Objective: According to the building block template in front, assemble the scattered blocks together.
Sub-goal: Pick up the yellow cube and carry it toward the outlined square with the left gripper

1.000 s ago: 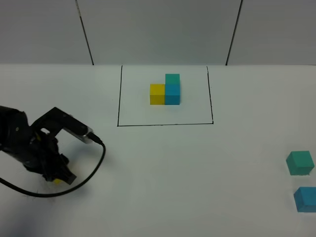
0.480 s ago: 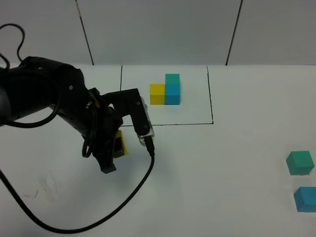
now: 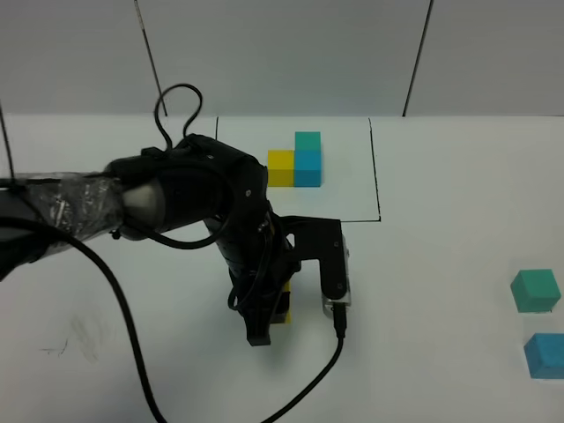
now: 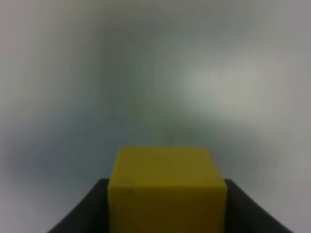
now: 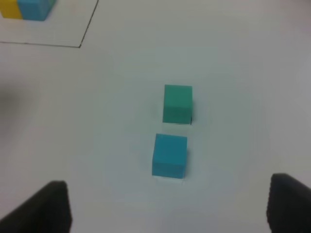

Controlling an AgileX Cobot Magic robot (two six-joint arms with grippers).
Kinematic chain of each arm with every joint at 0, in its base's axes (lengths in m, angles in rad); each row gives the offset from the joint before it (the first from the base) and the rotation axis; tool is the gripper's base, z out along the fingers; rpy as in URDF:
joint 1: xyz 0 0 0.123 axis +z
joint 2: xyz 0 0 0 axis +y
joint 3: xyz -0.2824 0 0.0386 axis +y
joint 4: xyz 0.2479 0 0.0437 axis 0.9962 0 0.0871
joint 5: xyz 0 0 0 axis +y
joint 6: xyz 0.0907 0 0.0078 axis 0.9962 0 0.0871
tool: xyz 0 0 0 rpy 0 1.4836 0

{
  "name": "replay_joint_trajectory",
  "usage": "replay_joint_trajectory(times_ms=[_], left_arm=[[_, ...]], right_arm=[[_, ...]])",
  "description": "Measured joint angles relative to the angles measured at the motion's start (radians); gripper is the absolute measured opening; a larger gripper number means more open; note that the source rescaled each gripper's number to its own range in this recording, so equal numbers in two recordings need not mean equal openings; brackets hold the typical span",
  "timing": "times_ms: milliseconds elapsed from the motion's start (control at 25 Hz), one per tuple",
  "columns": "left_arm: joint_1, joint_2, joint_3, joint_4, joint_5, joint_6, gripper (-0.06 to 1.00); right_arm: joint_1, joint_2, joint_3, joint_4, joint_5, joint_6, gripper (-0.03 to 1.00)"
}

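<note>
Your left gripper (image 3: 271, 315) is clamped on the yellow cube (image 4: 167, 189). Your right gripper (image 5: 167, 204) stands open and empty. The green cube (image 3: 535, 291) and blue cube (image 3: 546, 354) sit by the table's (image 3: 441, 300) right edge.

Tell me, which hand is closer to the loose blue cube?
Right. The right hand hovers by the blue cube; the left hand holds the yellow cube mid-table.

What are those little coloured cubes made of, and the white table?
The yellow cube, blue cube and teal-green cube look like painted wood or solid plastic: sharp edges, even matte colour, no gloss; which one, I cannot tell. The table looks like smooth white laminate or coated board, faintly scuffed.
</note>
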Motion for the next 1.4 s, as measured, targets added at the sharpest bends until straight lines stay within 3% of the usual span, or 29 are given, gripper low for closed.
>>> replay_joint_trajectory(times_ms=[1240,1400], left_arm=[[-0.009,0.085,-0.01,-0.001,-0.019,0.033,0.0],[-0.009,0.085,-0.01,-0.001,-0.019,0.032,0.07]], right_arm=[[0.0,0.0,0.0,0.0,0.0,0.0,0.67],[0.0,0.0,0.0,0.0,0.0,0.0,0.67]])
